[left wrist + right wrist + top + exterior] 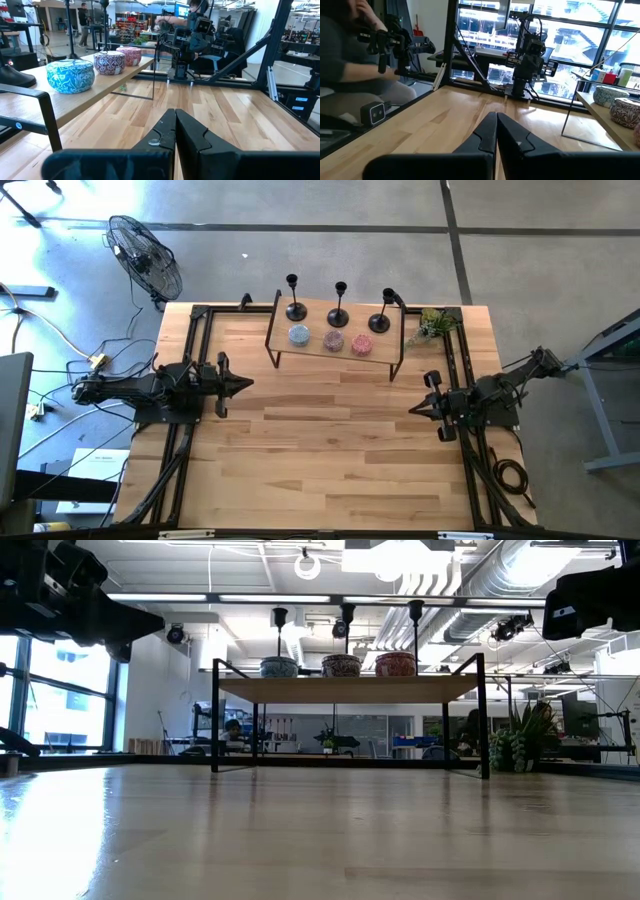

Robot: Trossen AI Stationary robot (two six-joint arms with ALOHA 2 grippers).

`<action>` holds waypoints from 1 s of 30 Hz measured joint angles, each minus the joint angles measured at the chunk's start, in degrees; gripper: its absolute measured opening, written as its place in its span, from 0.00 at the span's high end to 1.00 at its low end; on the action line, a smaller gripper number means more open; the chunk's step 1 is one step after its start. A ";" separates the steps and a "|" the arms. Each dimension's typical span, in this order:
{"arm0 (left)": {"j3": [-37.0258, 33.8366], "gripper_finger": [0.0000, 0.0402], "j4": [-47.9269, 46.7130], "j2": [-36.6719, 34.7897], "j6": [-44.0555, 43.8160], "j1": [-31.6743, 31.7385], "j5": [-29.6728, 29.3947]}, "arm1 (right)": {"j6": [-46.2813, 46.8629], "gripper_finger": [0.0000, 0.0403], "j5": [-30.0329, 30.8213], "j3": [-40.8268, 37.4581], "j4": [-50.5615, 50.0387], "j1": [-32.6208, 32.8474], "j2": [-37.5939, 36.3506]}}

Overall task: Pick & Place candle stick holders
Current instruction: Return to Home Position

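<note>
Three holders (339,315) stand upright along the back of the shelf (318,320), with three candles (333,339) in front. The left pincer (245,383) and right pincer (413,410), both pressed together and empty, flank the shelf over the bench (320,460), about equally near it.

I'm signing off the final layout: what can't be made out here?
- Low view: the candle stick holders' bases, hidden behind the three candle tins on the shelf.
- Right wrist view: the holders altogether; the picture's edge cuts the shelf off.
- Left wrist view: the nearest holder, cut off at the edge but for its base.
- High view: whether bases touch tins; too small.
Left pincer and right pincer sit shut at the table's sides.
</note>
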 joint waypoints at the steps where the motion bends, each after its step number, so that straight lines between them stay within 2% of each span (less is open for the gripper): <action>1: 0.00 1.00 0.00 0.00 0.00 0.00 0.00 | 0.00 0.98 0.00 0.00 0.00 0.01 0.00; 30: 0.00 1.00 0.00 0.00 -0.01 0.00 0.00 | 0.00 0.99 0.00 0.00 0.00 0.00 0.00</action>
